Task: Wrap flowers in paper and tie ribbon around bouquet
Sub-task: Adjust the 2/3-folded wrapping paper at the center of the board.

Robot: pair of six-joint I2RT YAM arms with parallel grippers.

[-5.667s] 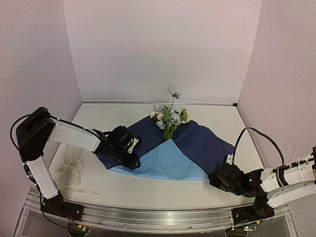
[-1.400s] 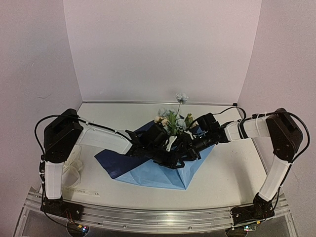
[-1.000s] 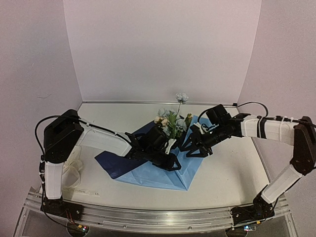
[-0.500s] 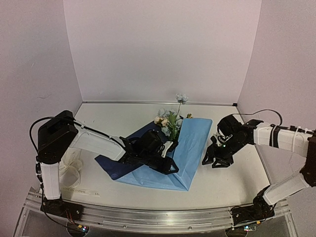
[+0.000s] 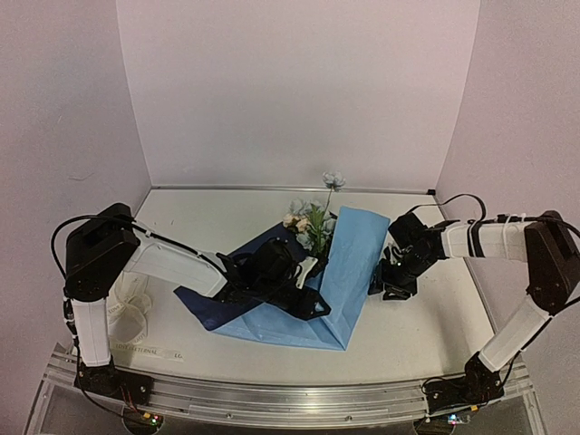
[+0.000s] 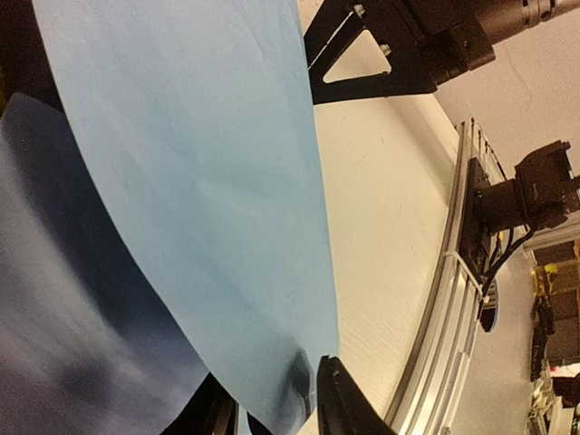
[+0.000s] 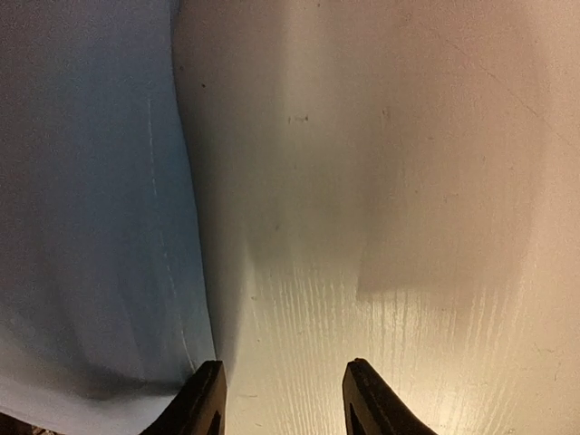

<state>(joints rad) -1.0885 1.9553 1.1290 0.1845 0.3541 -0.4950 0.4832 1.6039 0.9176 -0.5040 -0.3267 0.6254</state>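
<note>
White tabletop (image 5: 426, 317): right tool (image 5: 388, 288) half open, empty, beside blue paper sheet (image 5: 349, 263); left tool (image 5: 313, 306) straddles its edge, grip unclear.

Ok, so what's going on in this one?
Two robot arms are wrapping a bunch of artificial pale blue and cream flowers in a large blue paper sheet. Its lighter flap stands folded up beside the blooms, its left edge between the left arm's fingers. The right arm's fingers stand open beside the flap's right edge, holding nothing. The cream-white fabric ribbon lies unused by the left arm's base.
</note>
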